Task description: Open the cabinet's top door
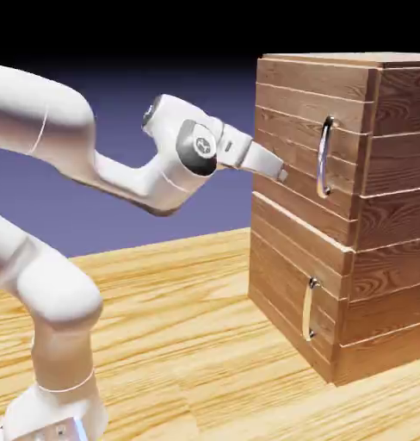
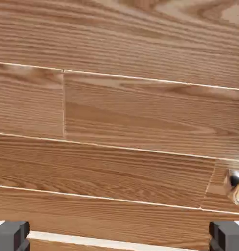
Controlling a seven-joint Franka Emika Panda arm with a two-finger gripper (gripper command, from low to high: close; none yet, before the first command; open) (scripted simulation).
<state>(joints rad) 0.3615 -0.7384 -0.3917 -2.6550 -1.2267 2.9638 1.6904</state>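
Wooden cabinet [image 1: 368, 215] has two doors, two handles; one end effector [image 1: 281, 172] open.

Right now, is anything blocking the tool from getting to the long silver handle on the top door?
Nothing visible does. The open tool hangs close to the top door, to the exterior view's left of the long handle, with only bare planks between them.
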